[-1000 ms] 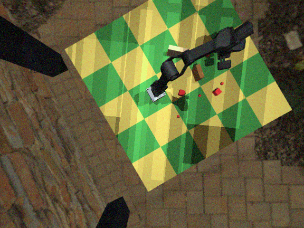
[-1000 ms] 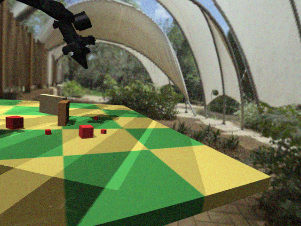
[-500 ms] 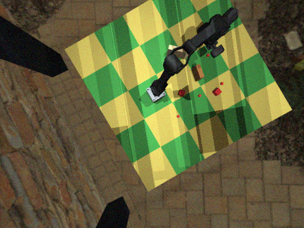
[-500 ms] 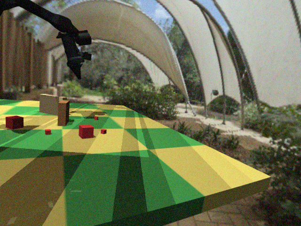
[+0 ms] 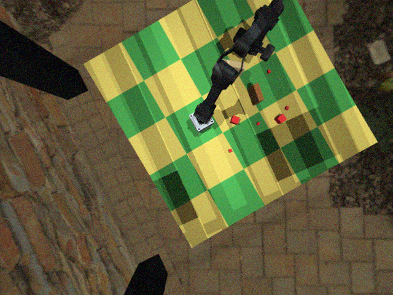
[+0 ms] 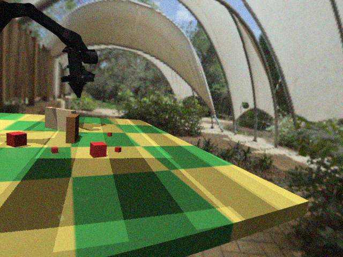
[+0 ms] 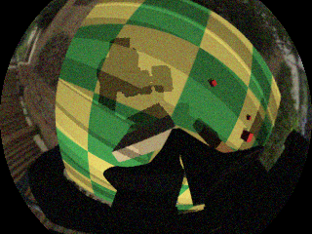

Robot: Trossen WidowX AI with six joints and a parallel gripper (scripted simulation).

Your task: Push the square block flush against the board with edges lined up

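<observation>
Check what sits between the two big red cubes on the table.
A small red cube, touching neither the big cube by the arm's base plate nor the far big cube; top view.

Shut tool point(image 7: 179, 175) above checkered table point(image 7: 221, 92)

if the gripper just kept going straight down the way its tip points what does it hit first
Probably the tan board. The shut, empty gripper hangs tip-down above the table's far side, and the wrist view shows the board's pale edge right at the fingertips. Depth is unclear, so it might land on the checkered table just beside it.
</observation>
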